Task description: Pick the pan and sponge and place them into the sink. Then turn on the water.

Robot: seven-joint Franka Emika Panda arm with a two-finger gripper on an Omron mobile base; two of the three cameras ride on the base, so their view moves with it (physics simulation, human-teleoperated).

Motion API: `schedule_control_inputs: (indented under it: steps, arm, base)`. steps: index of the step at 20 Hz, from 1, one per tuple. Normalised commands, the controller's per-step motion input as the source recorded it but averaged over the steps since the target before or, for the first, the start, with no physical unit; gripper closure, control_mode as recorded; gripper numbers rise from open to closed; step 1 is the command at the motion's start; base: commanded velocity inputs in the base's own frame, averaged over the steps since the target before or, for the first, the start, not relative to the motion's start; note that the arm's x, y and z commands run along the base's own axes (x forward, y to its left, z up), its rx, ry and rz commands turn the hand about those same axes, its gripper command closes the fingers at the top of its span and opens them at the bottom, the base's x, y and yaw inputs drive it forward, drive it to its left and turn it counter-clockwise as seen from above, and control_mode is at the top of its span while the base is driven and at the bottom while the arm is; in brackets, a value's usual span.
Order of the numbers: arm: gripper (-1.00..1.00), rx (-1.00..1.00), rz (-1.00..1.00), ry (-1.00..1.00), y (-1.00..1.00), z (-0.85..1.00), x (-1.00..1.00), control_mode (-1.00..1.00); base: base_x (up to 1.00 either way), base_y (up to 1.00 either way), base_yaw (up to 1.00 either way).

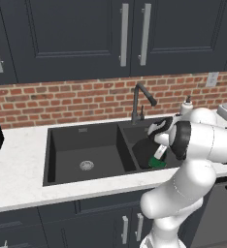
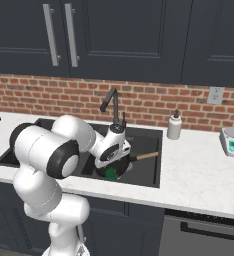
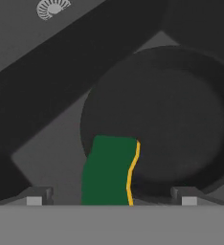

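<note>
Green-yellow sponge (image 3: 108,170); black pan (image 3: 166,115)

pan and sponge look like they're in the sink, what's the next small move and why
Probably lift the hand straight up out of the basin. Its fingers stand wide apart, the sponge lies between them against the pan in the sink, and no water runs from the faucet, so it should clear the basin before reaching for it.

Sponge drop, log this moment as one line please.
gripper: open over sponge | sponge: against pan rim in sink right basin | faucet: no water running
</note>
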Motion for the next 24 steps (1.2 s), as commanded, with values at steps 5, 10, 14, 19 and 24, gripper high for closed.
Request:
schedule_control_inputs:
  steps: [5, 10, 14, 19, 24]
  arm:
    - [-1.0, 0.0, 0.0, 0.0, 0.0, 0.0, -0.01, -1.0]
    - [-1.0, 0.0, 0.0, 0.0, 0.0, 0.09, -0.17, -1.0]
    - [-1.0, 0.0, 0.0, -0.05, -0.04, 0.31, -0.46, -1.0]
    - [-1.0, 0.03, 0.0, -0.13, -0.11, 0.42, -0.57, -1.0]
    - [-1.0, 0.02, 0.0, -0.15, -0.11, 0.48, -0.54, -1.0]
  base:
    - [0.0, 0.0, 0.0]
    - [0.0, 0.0, 0.0]
    - [0.0, 0.0, 0.0]
    - [0.0, 0.0, 0.0]
    - [0.0, 0.0, 0.0]
